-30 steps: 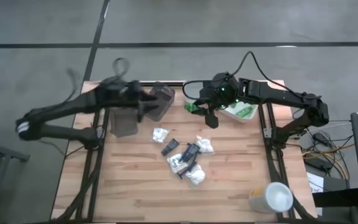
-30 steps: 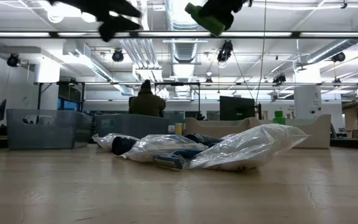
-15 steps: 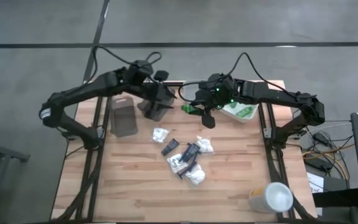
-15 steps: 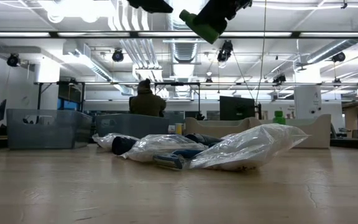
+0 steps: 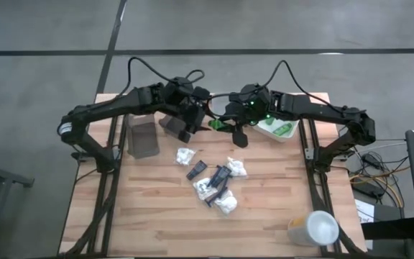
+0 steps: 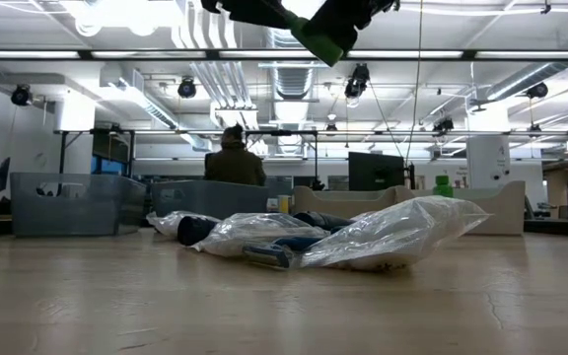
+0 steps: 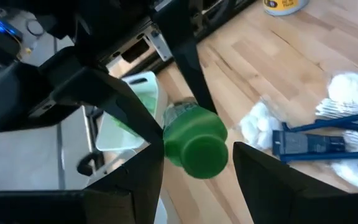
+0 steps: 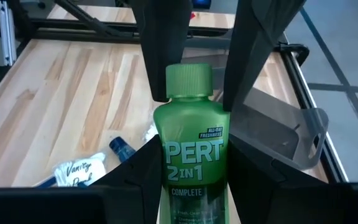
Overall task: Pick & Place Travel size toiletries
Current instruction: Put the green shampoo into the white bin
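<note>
A big workshop stretches behind the wooden tabletop, and a person sits far back. Up near the rear edge the right hand holds a small green bottle in mid-air (label reads Pert 2 in 1), fingers narrowed on its body. The left hand faces it, fingers spread wide either side of the cap, not gripping. Packets and dark tubes lie heaped mid-table; a white tray sits behind the right hand.
</note>
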Controlling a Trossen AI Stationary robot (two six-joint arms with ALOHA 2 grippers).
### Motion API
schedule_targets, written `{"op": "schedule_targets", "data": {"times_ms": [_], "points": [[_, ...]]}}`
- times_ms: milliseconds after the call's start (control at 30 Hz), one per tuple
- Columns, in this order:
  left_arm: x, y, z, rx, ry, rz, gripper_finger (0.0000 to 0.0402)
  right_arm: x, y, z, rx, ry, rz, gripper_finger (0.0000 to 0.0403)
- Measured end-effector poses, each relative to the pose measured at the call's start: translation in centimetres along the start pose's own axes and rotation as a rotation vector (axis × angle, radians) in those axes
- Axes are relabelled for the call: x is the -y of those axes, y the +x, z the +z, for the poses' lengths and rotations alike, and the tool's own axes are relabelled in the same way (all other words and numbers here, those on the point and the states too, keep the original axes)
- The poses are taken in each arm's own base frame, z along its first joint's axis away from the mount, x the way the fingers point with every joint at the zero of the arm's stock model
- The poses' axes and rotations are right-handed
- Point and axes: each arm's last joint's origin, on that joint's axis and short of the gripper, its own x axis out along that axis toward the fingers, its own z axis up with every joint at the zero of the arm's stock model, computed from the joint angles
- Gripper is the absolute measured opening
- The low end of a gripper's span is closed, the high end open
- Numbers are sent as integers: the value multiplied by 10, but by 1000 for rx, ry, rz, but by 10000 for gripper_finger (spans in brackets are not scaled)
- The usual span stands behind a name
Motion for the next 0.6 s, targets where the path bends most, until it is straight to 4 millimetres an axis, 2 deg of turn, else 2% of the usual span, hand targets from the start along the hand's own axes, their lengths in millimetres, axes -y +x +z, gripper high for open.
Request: {"op": "schedule_targets", "data": {"times_ms": [333,600], "points": [[1,0,1,4,4,-1,189,0,0,0,-5,1,-1,143],[0,0,1,0,4,10,115,0,0,0,-5,9,-4,149]]}}
